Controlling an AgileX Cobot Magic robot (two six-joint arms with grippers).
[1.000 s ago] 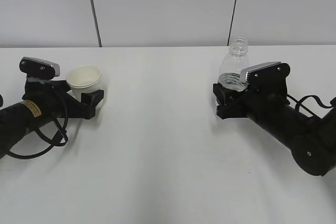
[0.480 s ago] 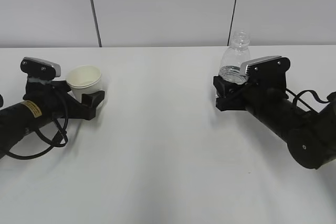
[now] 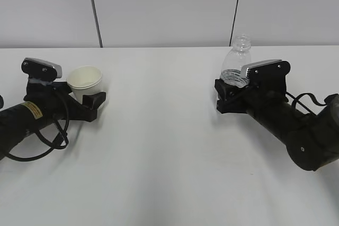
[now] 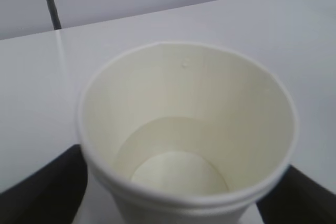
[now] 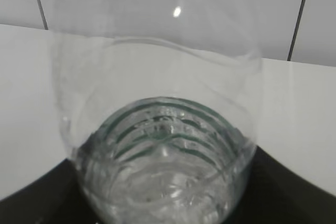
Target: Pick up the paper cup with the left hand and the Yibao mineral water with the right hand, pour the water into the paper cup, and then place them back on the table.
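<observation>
The cream-white paper cup [image 3: 86, 81] stands upright at the left on the white table [image 3: 164, 152]. My left gripper [image 3: 88, 93] has its black fingers on both sides of the cup and is shut on it. In the left wrist view the cup [image 4: 186, 129] fills the frame, with a finger [image 4: 42, 187] at each lower corner. The clear, capless Yibao bottle [image 3: 237, 64] stands upright at the right. My right gripper [image 3: 230, 92] is shut on its lower body and hides the label. In the right wrist view the bottle [image 5: 163, 145] looks empty.
A grey panelled wall [image 3: 164, 9] runs behind the table's far edge. A black cable [image 3: 50, 144] loops from the left arm onto the table. The wide stretch of tabletop between the two arms is bare white.
My right gripper rose a little with the bottle, then sank slightly and shifted left. The left gripper and cup have barely moved.
</observation>
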